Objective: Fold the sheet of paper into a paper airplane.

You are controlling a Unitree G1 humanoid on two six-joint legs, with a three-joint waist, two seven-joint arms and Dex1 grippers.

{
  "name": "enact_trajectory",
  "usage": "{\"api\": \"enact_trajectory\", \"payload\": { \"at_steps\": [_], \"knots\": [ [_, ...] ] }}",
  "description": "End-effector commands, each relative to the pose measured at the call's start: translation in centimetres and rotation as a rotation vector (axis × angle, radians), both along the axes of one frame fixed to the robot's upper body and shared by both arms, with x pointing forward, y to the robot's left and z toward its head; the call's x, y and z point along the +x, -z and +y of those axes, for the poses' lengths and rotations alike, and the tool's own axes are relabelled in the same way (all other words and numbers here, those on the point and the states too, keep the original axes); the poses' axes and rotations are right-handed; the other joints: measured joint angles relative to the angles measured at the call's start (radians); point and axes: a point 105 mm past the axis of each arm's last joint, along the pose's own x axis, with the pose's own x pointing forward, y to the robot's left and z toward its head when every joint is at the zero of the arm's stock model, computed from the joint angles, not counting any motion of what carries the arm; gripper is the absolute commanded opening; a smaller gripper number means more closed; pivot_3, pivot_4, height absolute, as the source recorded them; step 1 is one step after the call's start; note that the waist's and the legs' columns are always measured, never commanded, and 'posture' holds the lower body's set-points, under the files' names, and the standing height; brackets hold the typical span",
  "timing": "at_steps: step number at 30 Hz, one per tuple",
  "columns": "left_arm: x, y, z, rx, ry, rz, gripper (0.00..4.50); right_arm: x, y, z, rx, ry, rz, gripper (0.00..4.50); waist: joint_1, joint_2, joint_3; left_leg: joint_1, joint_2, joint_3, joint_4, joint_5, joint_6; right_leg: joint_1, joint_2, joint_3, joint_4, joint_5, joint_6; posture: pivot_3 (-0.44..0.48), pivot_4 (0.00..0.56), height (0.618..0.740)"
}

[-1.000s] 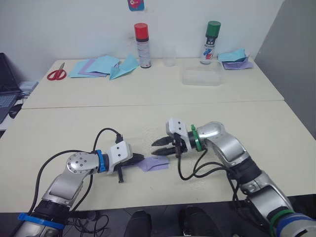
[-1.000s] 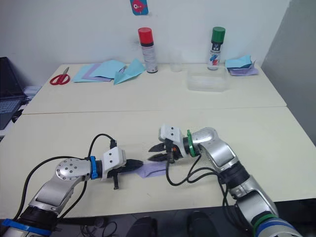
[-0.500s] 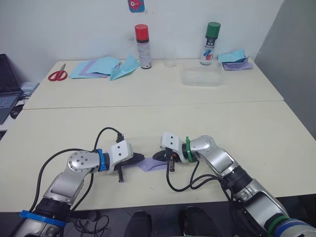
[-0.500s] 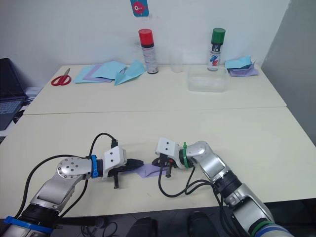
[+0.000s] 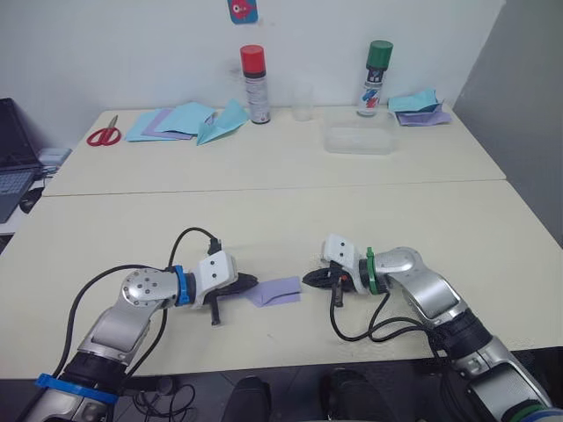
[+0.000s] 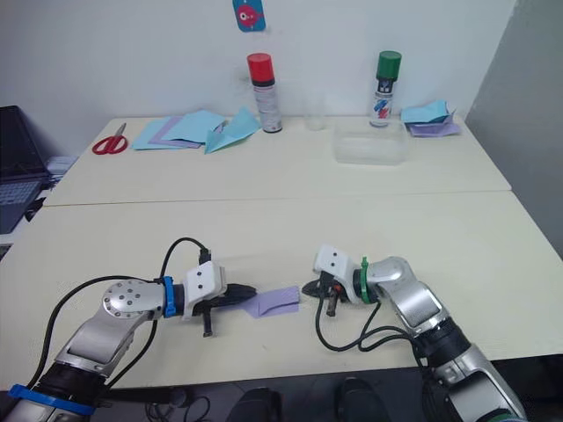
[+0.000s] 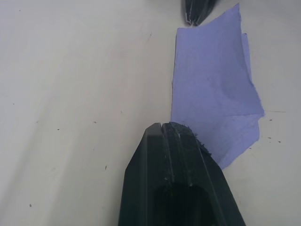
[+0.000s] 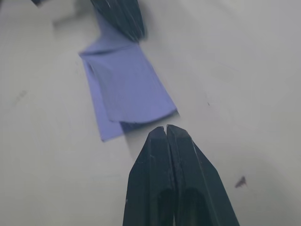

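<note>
The sheet of paper [image 5: 274, 291] is a small lavender folded piece lying flat on the near table, with layered edges seen in the left wrist view [image 7: 211, 89]. My left gripper [image 5: 250, 283] is shut, its tip resting on the paper's left end [image 7: 171, 129]. The paper is not between its fingers. My right gripper [image 5: 308, 279] is shut too, its tip just off the paper's right edge [image 8: 166, 129]. The paper airplane as a pointed wedge is not in view; the piece [image 8: 124, 87] looks like a folded rectangle.
At the back stand a red spray can [image 5: 252, 82], a clear cup [image 5: 304, 103], a green spray can [image 5: 378, 76] and a clear plastic box [image 5: 358, 139]. Light-blue sheets and a light-blue plane [image 5: 189, 119] lie beside red scissors [image 5: 103, 134]. More paper [image 5: 420, 107] lies far right.
My right gripper, open over the paper a second ago, shut, pressed on the paper, then drew back to the right off its edge. The left gripper stayed put.
</note>
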Motion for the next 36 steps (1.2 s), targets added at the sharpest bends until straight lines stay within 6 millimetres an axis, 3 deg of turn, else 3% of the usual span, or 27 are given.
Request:
{"api": "enact_trajectory", "payload": {
  "at_steps": [1, 4, 9, 12, 16, 19, 21, 24, 28, 31, 36],
  "knots": [
    [-1.1, 3.3, 1.5, 0.091, -0.041, 0.123, 0.0, -0.2, -3.4, 1.7, 0.108, -0.075, -0.117, 0.03, -0.001, 0.0, 0.0, 0.0, 0.0, 0.0, 0.0, 0.0, 0.0, 0.0, 0.0, 0.0, 0.0, 0.0, 0.0, 0.0, 0.15, 0.74],
    [-1.1, 3.2, 1.5, 0.092, -0.038, 0.123, 0.0, 0.0, -3.1, 2.6, 0.115, -0.064, -0.119, 0.03, -0.001, 0.0, 0.0, 0.0, 0.0, -0.001, 0.0, 0.0, 0.0, 0.0, 0.0, -0.001, 0.0, 0.0, 0.0, 0.0, 0.15, 0.74],
    [-0.9, 3.0, 1.5, 0.092, -0.037, 0.116, 0.0, -1.2, -0.1, 3.3, 0.001, -0.129, -0.084, 0.03, -0.001, 0.0, 0.0, -0.001, 0.0, 0.0, 0.0, 0.0, 0.0, 0.0, 0.0, 0.0, -0.001, 0.0, 0.0, 0.0, 0.15, 0.74],
    [-0.9, 2.9, 1.5, 0.092, -0.038, 0.113, 0.0, -1.9, 1.4, 3.1, -0.059, -0.156, -0.059, 0.03, -0.001, 0.0, 0.0, -0.001, 0.0, 0.0, 0.0, 0.0, 0.0, 0.0, 0.0, 0.0, -0.001, 0.0, 0.0, 0.0, 0.15, 0.74],
    [-0.9, 2.6, 1.4, 0.085, -0.038, 0.103, 0.0, -1.1, 3.1, 2.4, -0.153, -0.123, -0.094, 0.03, -0.001, 0.0, 0.0, 0.0, 0.0, 0.0, 0.0, 0.0, 0.0, 0.0, 0.0, 0.0, -0.001, -0.001, -0.002, 0.0, 0.15, 0.74],
    [-0.4, 1.2, 0.9, 0.022, -0.049, 0.055, 0.0, -0.4, 3.3, 2.3, -0.169, -0.102, -0.111, 0.03, -0.001, 0.0, 0.0, 0.001, 0.0, 0.0, 0.0, 0.0, 0.0, 0.0, 0.0, 0.0, 0.0, -0.003, -0.005, 0.0, 0.15, 0.74],
    [0.0, -1.1, -0.7, -0.137, -0.078, 0.044, 0.0, -0.2, 3.0, 2.5, -0.152, -0.097, -0.11, 0.03, -0.002, 0.0, 0.0, 0.001, 0.001, 0.0, 0.0, 0.0, 0.0, 0.0, 0.0, 0.0, 0.0, -0.003, -0.005, 0.0, 0.15, 0.74],
    [0.1, -2.4, -2.2, -0.223, -0.087, 0.061, 0.0, -0.1, 2.8, 2.5, -0.148, -0.098, -0.109, 0.03, -0.003, -0.005, 0.003, 0.0, 0.001, 0.0, 0.0, 0.0, 0.0, 0.0, 0.0, 0.0, 0.0, -0.002, -0.003, 0.0, 0.15, 0.74],
    [-0.2, -1.6, -3.2, -0.207, -0.115, 0.091, 0.0, -0.2, 3.0, 2.3, -0.163, -0.091, -0.106, 0.03, -0.003, -0.008, 0.005, -0.001, 0.001, -0.001, 0.0, 0.0, 0.0, -0.001, 0.001, -0.001, 0.0, 0.0, 0.0, 0.0, 0.15, 0.74],
    [-0.1, 0.0, -2.3, -0.163, -0.205, 0.121, 0.0, -0.1, 3.0, 2.2, -0.168, -0.081, -0.108, 0.03, -0.004, -0.008, 0.005, -0.001, 0.001, -0.001, -0.001, 0.0, 0.0, -0.001, 0.001, 0.0, 0.0, 0.0, 0.0, 0.0, 0.15, 0.74],
    [-0.1, 1.0, -0.1, -0.187, -0.34, 0.163, 0.0, -0.2, 3.0, 2.0, -0.173, -0.074, -0.104, 0.03, -0.003, -0.008, 0.005, -0.001, 0.001, -0.002, -0.001, 0.0, 0.0, -0.001, 0.001, 0.0, 0.0, 0.0, 0.0, 0.0, 0.15, 0.74]
  ]
}}
